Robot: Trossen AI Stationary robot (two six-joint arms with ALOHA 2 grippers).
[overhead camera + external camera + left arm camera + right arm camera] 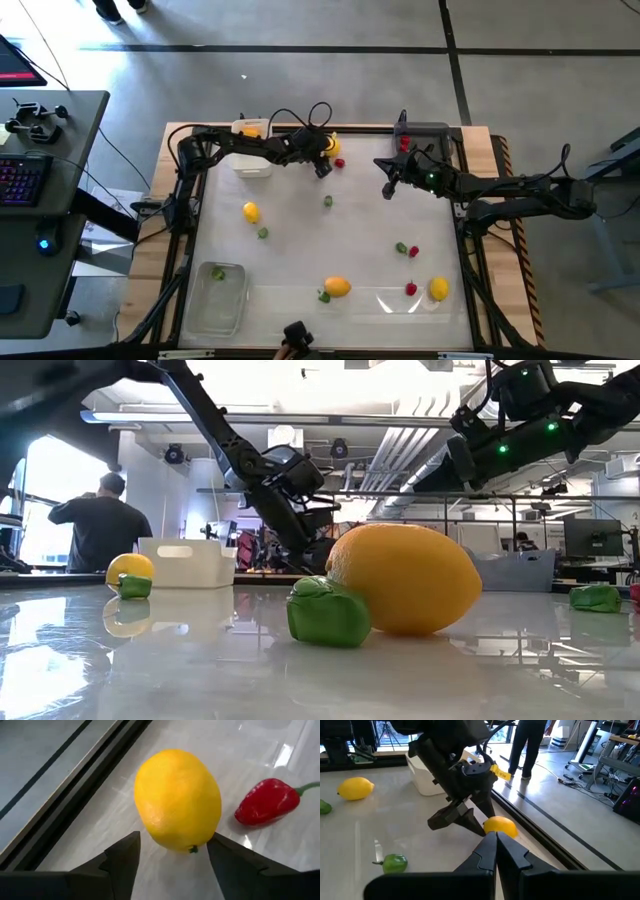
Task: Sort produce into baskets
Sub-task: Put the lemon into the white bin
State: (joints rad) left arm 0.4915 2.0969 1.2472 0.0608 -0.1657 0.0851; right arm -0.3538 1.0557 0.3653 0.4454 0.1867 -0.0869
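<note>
Two pincers up at 12 o'clock: your left pincer (172, 852) wide around yellow lemon (178, 800), right pincer (496, 851) closed, empty.

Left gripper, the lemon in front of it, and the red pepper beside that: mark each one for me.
left gripper (172, 852): left wrist view, gap between its open fingertips.
lemon (177, 797): left wrist view, middle of its rind.
red pepper (265, 802): left wrist view, its body.

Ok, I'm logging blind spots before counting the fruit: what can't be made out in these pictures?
- White tray: the low view shows only its wall, so its contents are hidden.
- Grey tray: in the high view, the red pieces inside are too small to count.
- Lemon: in the left wrist view, it is unclear whether the open left gripper touches it.
</note>
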